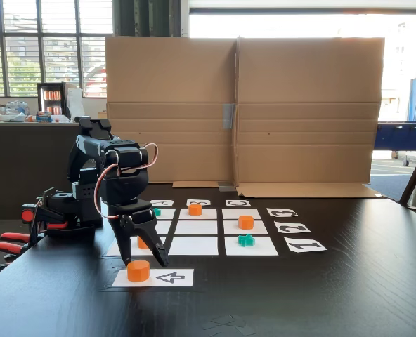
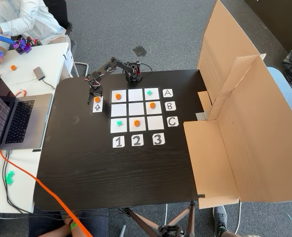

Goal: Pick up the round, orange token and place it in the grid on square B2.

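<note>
Right now the jaws point straight down at the arrow card (image 1: 155, 277), spread apart and gripping nothing, their two dark fingers (image 1: 126, 247) splayed either side of the orange token (image 1: 138, 270) that sits on the card's blank end. The token lies directly beneath the gripper (image 1: 142, 264), just under the fingertips, so I judge that a short drop followed by a squeeze is all the pick needs; being a plain round puck, it has no long axis to line up with.

Out from the arrow card, the grid (image 2: 137, 109) lies just beside it on the dark desk (image 2: 116, 168), on the card's far side in the low fixed view. Its centre square (image 2: 136, 108) is bare, three cells carry other orange tokens and two hold teal crosses. Letter cards and number cards edge the grid. Further still from the arrow card stands a folded cardboard screen (image 1: 243, 112), and in the high fixed view a laptop (image 2: 15, 118) rests on a neighbouring white table.
</note>
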